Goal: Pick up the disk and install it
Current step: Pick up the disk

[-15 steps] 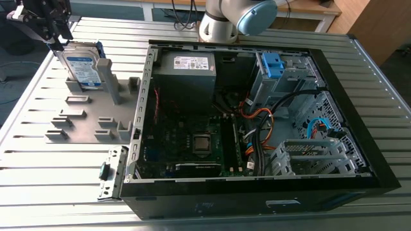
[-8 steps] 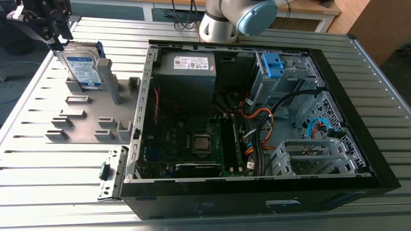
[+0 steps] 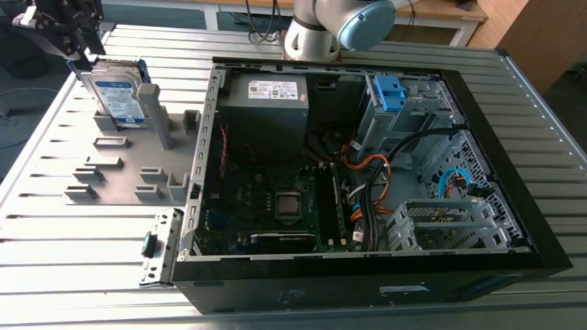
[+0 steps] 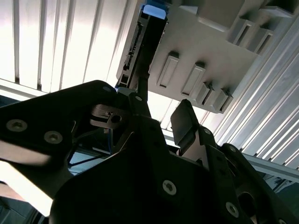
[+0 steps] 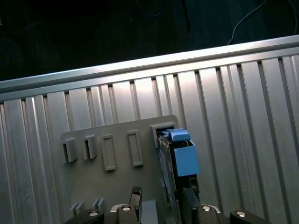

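The gripper [image 3: 77,55] hangs at the upper left of the exterior view, jaws parted and gripping nothing. It is just above the disk [image 3: 117,96]. In the second wrist view its fingers [image 4: 184,123] stand wider apart than the disk's thin edge, but one finger, not the gap, is in line with it. The disk stands on edge in a slot of the grey holder plate [image 3: 110,172], probably so its top stays reachable. Its long axis seems upright, with the labelled face turned toward the frame's lower left. The open computer case [image 3: 275,292] lies to the right.
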Controlling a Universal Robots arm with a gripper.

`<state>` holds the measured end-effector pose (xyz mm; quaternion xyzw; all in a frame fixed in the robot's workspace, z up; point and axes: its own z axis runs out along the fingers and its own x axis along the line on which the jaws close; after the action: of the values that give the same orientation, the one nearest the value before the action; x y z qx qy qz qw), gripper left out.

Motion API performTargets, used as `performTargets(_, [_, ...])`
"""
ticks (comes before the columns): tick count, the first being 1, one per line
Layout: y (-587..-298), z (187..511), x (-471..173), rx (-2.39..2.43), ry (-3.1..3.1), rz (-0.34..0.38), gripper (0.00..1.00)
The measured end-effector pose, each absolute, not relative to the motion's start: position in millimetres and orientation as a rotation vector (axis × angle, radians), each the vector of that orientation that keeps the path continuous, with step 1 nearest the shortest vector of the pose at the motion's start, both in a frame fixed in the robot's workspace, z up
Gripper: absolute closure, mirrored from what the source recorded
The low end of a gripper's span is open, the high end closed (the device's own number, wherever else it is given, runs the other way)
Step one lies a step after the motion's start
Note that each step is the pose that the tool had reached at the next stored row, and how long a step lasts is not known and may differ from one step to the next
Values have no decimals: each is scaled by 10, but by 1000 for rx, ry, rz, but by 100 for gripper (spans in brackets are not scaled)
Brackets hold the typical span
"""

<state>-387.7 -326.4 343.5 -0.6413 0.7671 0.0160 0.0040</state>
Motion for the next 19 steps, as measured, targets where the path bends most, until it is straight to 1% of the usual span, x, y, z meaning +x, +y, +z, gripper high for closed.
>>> performTargets(19, [-3202, 3416, -3879, -2010, 2404, 50, 53])
